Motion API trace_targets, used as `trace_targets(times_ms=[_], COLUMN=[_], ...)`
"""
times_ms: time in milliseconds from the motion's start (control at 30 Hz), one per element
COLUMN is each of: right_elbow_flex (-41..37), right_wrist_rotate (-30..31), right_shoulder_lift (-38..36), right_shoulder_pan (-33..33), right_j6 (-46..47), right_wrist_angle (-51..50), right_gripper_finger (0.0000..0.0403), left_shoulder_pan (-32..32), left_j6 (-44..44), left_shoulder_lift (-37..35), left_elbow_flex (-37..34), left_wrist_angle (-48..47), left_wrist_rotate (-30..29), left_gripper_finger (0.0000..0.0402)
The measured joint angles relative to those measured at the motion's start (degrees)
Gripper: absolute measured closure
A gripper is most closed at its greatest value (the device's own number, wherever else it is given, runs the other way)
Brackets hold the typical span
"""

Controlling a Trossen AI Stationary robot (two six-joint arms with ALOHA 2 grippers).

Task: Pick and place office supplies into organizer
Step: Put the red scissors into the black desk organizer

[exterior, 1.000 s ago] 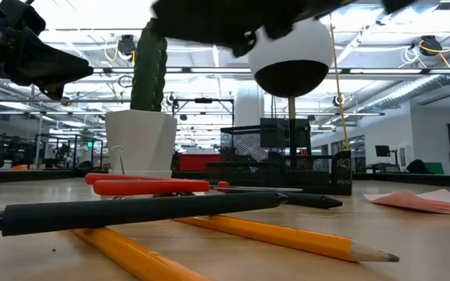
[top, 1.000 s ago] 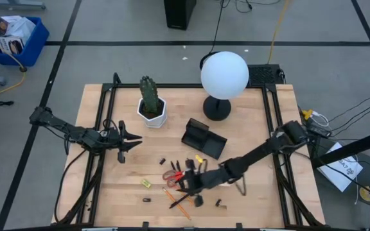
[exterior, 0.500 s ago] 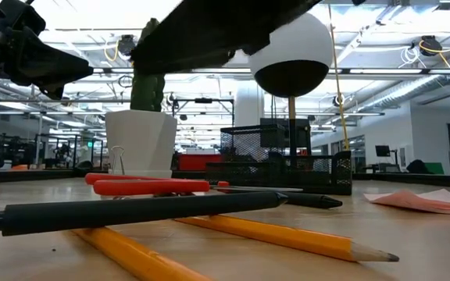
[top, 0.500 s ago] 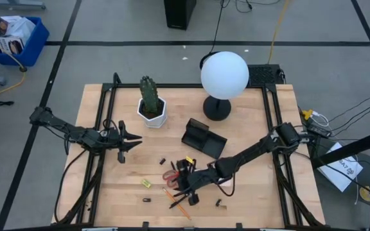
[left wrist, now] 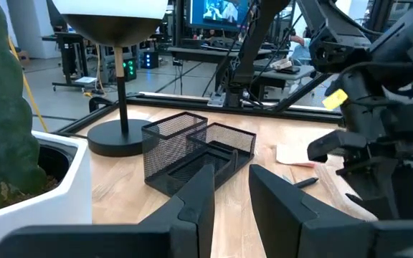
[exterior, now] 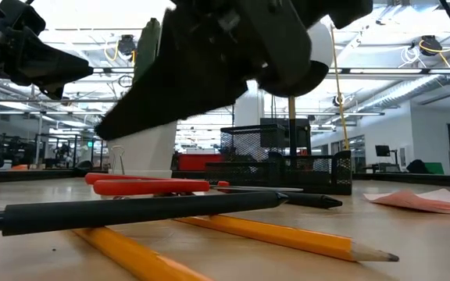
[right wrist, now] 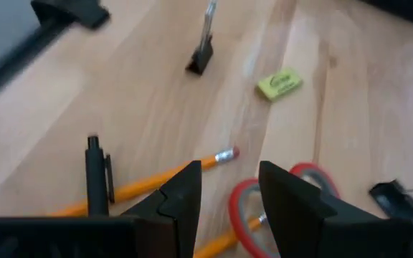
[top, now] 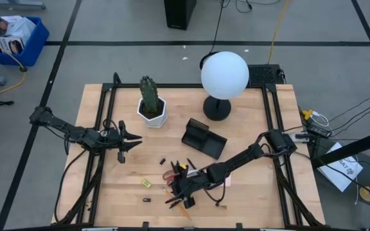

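The office supplies lie loose on the wood near the table's near edge: red-handled scissors [top: 171, 174] [right wrist: 248, 201], orange pencils [exterior: 287, 234] [right wrist: 165, 174], a black pen [exterior: 147, 209] [right wrist: 95, 174], a yellow piece [top: 145, 183] [right wrist: 281, 83], small black clips [right wrist: 202, 51] and a pink pad [exterior: 424, 200]. The black mesh organizer [top: 204, 138] [left wrist: 192, 147] stands mid-table. My right gripper [top: 174, 191] [right wrist: 228, 190] hovers open above the pencils and scissors, touching nothing. My left gripper [top: 133, 138] [left wrist: 231, 193] waits open at the table's left, pointing at the organizer.
A white hexagonal cactus pot [top: 151, 110] stands left of the organizer. A lamp with a white globe [top: 224, 76] and black base stands behind it. More clips [top: 147, 199] lie near the front edge. Bare wood lies between my left gripper and the supplies.
My right gripper has moved toward the table's left and come down over the pile of pencils, pen and scissors; in the low view it now fills far more of the picture. The supplies have stayed where they were.
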Motion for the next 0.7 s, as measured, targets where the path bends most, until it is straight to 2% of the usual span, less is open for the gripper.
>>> trace_targets(times_ms=[267, 700], right_elbow_flex=[-0.1, -0.1], right_wrist_rotate=[0.1, -0.1], right_shoulder_lift=[0.0, 4.0], right_shoulder_pan=[-0.6, -1.2], right_j6=[1.1, 1.4], right_wrist_angle=[-1.1, 0.7], right_gripper_finger=[0.027, 0.0271], left_shoulder_pan=[0.0, 0.0], left_j6=[0.0, 0.0], left_shoulder_lift=[0.0, 0.0], left_elbow_flex=[0.0, 0.0], left_wrist_angle=[0.0, -0.1], left_wrist_rotate=[0.0, 0.0], left_gripper_finger=[0.0309, 0.0309])
